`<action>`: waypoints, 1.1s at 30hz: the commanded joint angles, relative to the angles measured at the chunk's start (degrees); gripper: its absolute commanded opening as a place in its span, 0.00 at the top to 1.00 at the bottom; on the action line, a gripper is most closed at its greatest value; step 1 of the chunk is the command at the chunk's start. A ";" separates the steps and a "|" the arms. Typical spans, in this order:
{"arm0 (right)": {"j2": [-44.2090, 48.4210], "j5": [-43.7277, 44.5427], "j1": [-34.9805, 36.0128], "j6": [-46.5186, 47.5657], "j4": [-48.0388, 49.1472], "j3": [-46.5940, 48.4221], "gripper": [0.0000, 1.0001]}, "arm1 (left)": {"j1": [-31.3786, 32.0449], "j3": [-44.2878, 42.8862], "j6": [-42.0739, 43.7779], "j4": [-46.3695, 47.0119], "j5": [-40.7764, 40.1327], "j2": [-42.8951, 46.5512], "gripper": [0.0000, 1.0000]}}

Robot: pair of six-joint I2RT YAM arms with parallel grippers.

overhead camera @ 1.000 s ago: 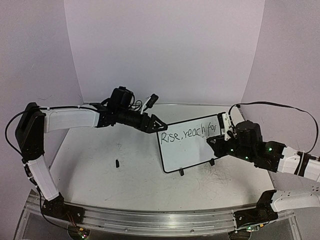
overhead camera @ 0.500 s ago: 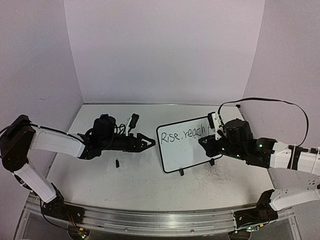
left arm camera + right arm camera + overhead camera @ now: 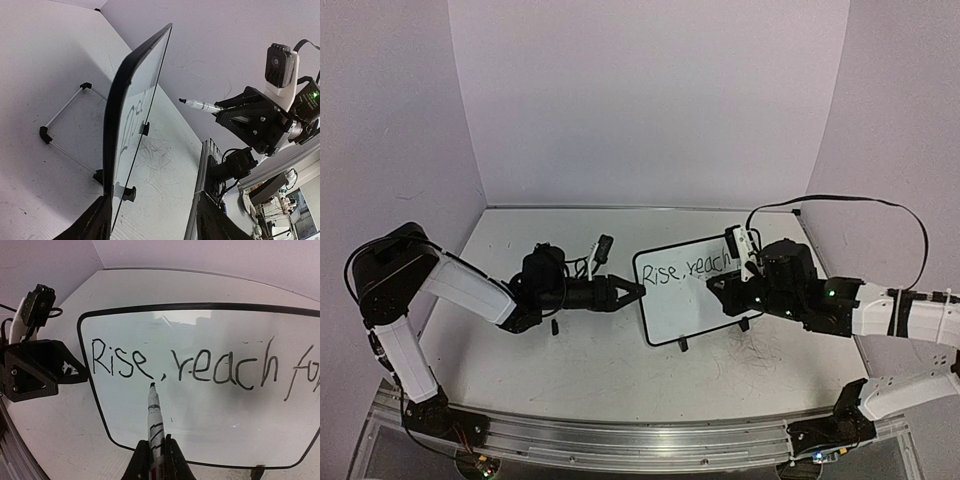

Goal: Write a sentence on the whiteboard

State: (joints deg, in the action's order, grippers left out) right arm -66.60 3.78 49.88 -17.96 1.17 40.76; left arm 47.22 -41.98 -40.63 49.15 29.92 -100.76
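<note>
Two moves in the last second. My left tool (image 3: pixel 636 293) has dropped from the board's far left corner to about midway down its left edge. Its jaws are apart with the edge between them, and I don't see a clamp yet. My right tool (image 3: pixel 154 452) has slid left from the board's right end. It's pinched tight on the marker (image 3: pixel 153 410), and the tip sits just under the comma after "Rise". I can't tell whether the tip touches.

The board (image 3: pixel 685 315) stands propped on its wire stand, right of centre on the surface, between the two tools. The text (image 3: pixel 200 371) reads "Rise, reach for" along the top, and the lower half is blank.

My read: line one is done and the marker is moving back left below it. The left tool looks to be coming in to brace the board against pen pressure.

The surface (image 3: pixel 520 370) is white and scuffed, with black scribbles (image 3: pixel 750 355) near the board's near right foot. A small black piece (image 3: pixel 554 326) lies just near the left tool. It could be the cap, but I can't tell.

Room: plain pale lilac walls (image 3: pixel 650 100) left, far and right, and a metal rail (image 3: pixel 620 440) along the near edge carrying both arm bases.
</note>
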 commanded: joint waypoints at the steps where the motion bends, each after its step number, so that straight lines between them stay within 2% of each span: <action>1: -2.94 -1.87 1.94 1.25 4.36 3.10 1.00 | 0.50 -1.87 -0.75 5.47 0.71 -1.45 0.48; 7: -6.82 0.95 6.79 1.71 4.57 5.05 1.00 | 0.50 -0.22 -0.82 5.46 -1.97 -1.23 0.54; 15: -11.10 3.01 11.08 1.80 4.86 6.23 1.00 | 0.12 1.33 -2.23 4.44 -5.98 -1.46 0.44; 21: -13.06 7.93 11.97 -0.12 3.64 7.16 1.00 | -1.51 0.17 -5.05 3.77 -6.96 -3.27 0.43; 27: -14.98 7.98 12.17 -0.33 3.74 8.13 1.00 | -1.43 -3.59 -3.90 3.90 -2.45 -6.61 0.56; 33: -16.19 9.44 12.51 -0.72 3.99 8.99 1.00 | -1.02 -5.15 -1.74 4.11 -0.67 -6.99 0.58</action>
State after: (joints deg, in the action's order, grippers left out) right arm -81.94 10.57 61.91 -17.92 3.46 46.94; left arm 45.81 -44.45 -44.52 52.36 27.00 -107.91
